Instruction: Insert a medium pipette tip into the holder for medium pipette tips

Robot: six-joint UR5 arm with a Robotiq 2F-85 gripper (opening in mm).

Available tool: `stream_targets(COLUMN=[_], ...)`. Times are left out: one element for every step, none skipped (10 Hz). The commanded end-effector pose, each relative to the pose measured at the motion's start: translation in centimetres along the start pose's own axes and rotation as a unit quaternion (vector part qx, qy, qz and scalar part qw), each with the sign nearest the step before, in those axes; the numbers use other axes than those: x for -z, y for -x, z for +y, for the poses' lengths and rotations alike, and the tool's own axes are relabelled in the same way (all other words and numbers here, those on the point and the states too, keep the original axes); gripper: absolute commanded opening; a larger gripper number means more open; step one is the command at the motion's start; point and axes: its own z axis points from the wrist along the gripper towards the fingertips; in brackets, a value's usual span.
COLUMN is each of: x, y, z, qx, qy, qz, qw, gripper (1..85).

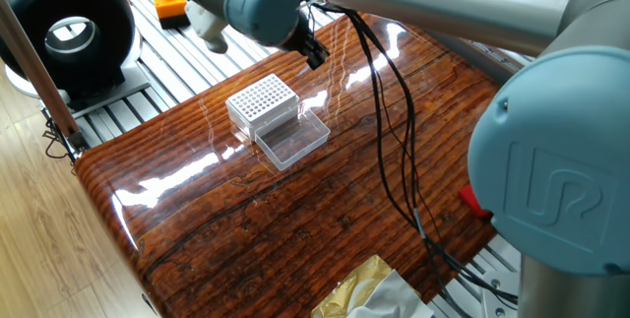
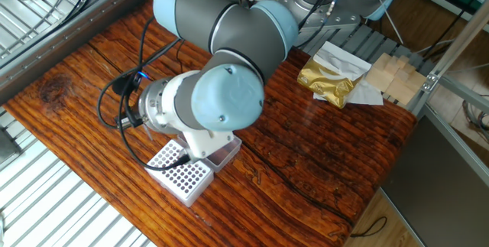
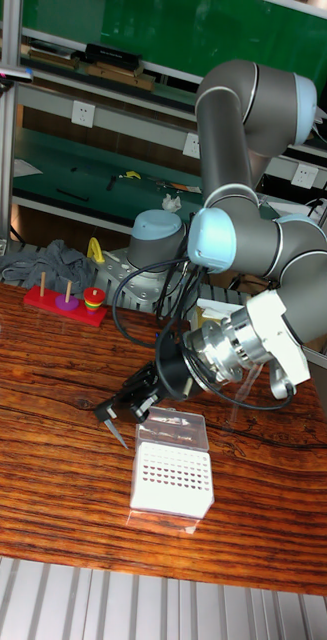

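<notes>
The holder for medium pipette tips [image 1: 262,99] is a small clear box with a white grid top, standing on the wooden table with its clear lid [image 1: 293,139] folded open beside it. It also shows in the other fixed view [image 2: 180,177] and the tall view [image 3: 172,476]. My gripper [image 3: 117,410] hangs to the left of the holder and a little above the table. It is shut on a thin pipette tip [image 3: 116,432] that points downward, clear of the grid. In one fixed view the dark fingers [image 1: 314,54] sit beyond the holder. The wrist hides them in the other fixed view.
Black cables [image 1: 389,131] trail from the wrist over the table. A black round device [image 1: 67,31] and an orange object [image 1: 167,3] stand off the table's far corner. A gold foil bag [image 2: 327,79] and wooden blocks [image 2: 391,75] lie at one end. A ring-stacking toy [image 3: 67,296] sits at the back left.
</notes>
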Motion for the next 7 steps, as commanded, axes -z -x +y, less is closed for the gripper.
stream_targets(x=[0.0, 0.0, 0.1, 0.1, 0.1, 0.1, 0.1], y=[1.2, 1.5, 1.4, 1.4, 1.4, 1.3, 1.3], z=[-1.0, -1.6, -2.0, -2.2, -2.2, -2.0, -1.9], qx=[0.013, 0.013, 0.013, 0.013, 0.013, 0.012, 0.011], qy=[-0.019, -0.030, -0.038, -0.041, -0.041, -0.039, -0.036], qz=[-0.025, -0.032, -0.030, -0.029, -0.029, -0.028, -0.027], qw=[0.9994, 0.9989, 0.9987, 0.9987, 0.9987, 0.9988, 0.9989], gripper=[1.0, 1.0, 1.0, 1.0, 1.0, 1.0, 1.0])
